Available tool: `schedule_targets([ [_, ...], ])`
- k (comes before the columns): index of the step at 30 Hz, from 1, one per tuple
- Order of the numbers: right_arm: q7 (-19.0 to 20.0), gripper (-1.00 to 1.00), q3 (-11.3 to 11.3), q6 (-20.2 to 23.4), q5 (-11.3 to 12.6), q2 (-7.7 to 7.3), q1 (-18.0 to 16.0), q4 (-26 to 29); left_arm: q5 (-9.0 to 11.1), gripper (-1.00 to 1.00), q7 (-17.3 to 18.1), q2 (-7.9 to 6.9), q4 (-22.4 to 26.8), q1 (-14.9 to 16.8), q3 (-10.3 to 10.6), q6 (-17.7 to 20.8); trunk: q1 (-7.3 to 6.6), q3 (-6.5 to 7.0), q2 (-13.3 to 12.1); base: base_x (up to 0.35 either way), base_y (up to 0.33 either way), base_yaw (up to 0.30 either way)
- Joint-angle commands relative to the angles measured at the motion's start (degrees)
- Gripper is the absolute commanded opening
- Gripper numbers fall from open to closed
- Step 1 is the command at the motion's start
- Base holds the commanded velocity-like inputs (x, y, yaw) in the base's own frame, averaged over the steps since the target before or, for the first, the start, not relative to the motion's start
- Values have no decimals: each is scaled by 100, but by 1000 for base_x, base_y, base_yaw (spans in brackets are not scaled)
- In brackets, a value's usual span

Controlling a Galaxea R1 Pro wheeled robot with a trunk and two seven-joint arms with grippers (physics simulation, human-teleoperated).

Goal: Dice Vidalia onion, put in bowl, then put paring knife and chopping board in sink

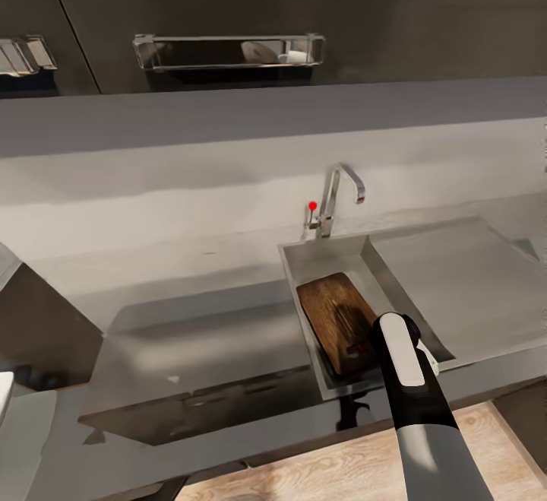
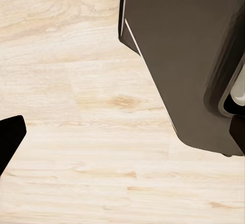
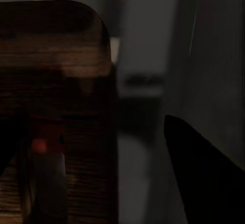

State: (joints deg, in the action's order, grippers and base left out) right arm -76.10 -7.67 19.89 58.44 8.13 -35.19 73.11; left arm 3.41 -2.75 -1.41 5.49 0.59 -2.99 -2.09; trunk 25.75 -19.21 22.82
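**Board in the basin, right end effector at its near end**

The chopping board (image 1: 336,318) is lying inside the sink (image 1: 395,273), leaning along the basin's left side, its long axis running from the near rim away toward the tap (image 1: 339,197). Its rounded far end is pointing at the tap; its near end is sitting directly under the right end effector (image 1: 377,349), which is reaching down over the front rim. The right arm is clearly the nearer one; the left wrist view is looking at wooden floor (image 2: 76,132) and a dark cabinet (image 2: 189,55).

In the right wrist view the board (image 3: 56,81) is filling one side, with a small orange-red shape (image 3: 46,137) against it, possibly the paring knife's handle, too dark to confirm. I cannot tell whether either end effector is spread or pinching something. Judging by this, the task is nearing its end.
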Motion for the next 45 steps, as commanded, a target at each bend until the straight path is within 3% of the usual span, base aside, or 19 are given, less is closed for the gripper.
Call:
schedule_targets([
  [1, -28, 100, -13, 68, 12, 4, -5, 7, 36, 100, 2, 1, -4, 3, -26, -17, 3, 0, 9, 0, 0, -74],
  [8, 49, 100, -3, 68, 18, 4, -5, 10, 36, 100, 2, 2, -4, 3, -26, -19, 3, 28, 9, 0, 0, -30],
  [15, 533, 100, 19, 81, 18, 4, -5, 11, 35, 100, 2, 1, -4, 3, -26, -18, 3, 30, 9, 0, 0, -1],
  [31, 610, 100, 45, 228, 27, 4, -5, 56, 37, 100, 2, 5, -4, 3, -26, -19, 3, 30, 9, 0, 0, 0],
  [38, 613, 100, 384, 234, 27, 4, -5, 228, 34, 100, 2, 6, -4, 3, -26, -19, 3, 30, 9, 0, 0, 0],
  [40, 631, 100, 651, 274, 27, 4, -5, 450, 34, 100, 2, 6, -4, 3, -26, -19, 3, 30, 9, 0, 0, 0],
  [41, 705, 100, 763, 381, 27, 4, -5, 554, 36, 100, 2, 7, -4, 3, -26, -19, 3, 30, 9, 0, 0, 0],
  [45, 1041, 100, 863, 665, 27, 4, -5, 659, 37, 100, 2, 9, -4, 3, -26, -19, 3, 30, 9, 0, 0, 0],
])
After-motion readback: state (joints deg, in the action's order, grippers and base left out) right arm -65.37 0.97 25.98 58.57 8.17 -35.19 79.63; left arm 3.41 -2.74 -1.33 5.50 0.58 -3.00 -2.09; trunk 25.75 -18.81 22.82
